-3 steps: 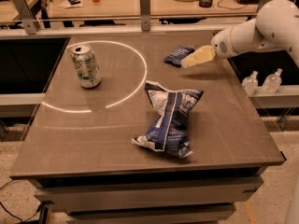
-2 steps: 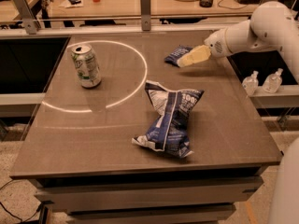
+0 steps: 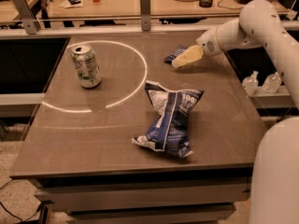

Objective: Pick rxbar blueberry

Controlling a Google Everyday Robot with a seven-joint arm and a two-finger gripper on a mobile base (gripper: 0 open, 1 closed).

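The rxbar blueberry (image 3: 173, 53) is a small dark navy-blue wrapper lying flat on the far right part of the table (image 3: 117, 139). My gripper (image 3: 183, 59), with pale yellow tips, reaches in from the right on the white arm (image 3: 243, 29). It sits right at the bar's right end and covers part of it. I cannot see whether it touches the bar.
A green and white soda can (image 3: 86, 66) stands upright at the far left inside a white circle mark. A large crumpled blue-and-white chip bag (image 3: 170, 118) lies in the middle. Two small bottles (image 3: 261, 82) stand on a ledge to the right. A desk with clutter lies behind.
My gripper has moved a little left and now overlaps the bar's right end. The bar, the can and the chip bag have not moved.
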